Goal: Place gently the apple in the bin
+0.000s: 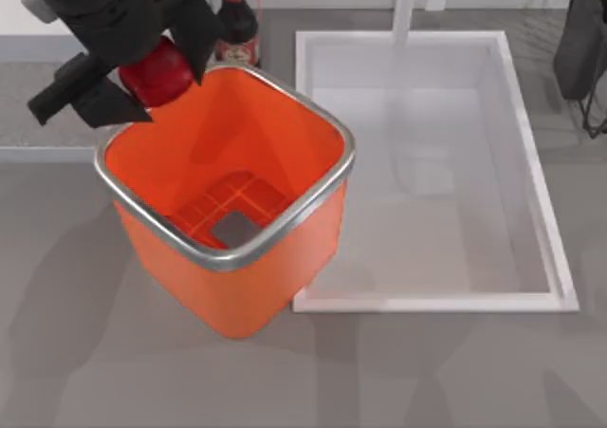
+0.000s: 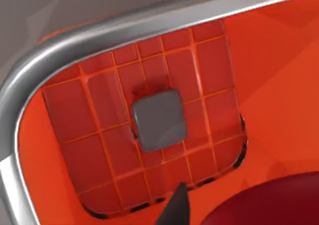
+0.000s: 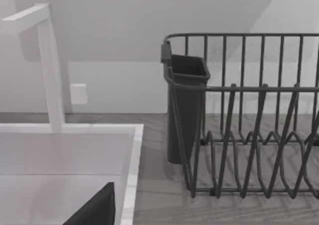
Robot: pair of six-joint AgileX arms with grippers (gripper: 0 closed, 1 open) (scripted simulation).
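Observation:
My left gripper (image 1: 161,84) is shut on the apple (image 1: 152,69), a glossy deep-red fruit, and holds it above the back left corner of the bin (image 1: 228,257). The bin is bright orange with a silver rim and stands at the left of the table. The left wrist view looks down into the bin (image 2: 45,50) at its gridded floor and grey square (image 2: 158,119). There, part of the apple (image 2: 271,205) shows beside one dark fingertip (image 2: 177,211). My right arm (image 1: 579,34) is out of the top view, facing the back of the table.
A dark bottle with a red cap (image 1: 237,25) stands just behind the bin, close to my left gripper. A white rectangular basin (image 1: 560,257) with a faucet (image 1: 406,10) lies right of the bin. A dark wire dish rack (image 3: 249,120) stands at the far right.

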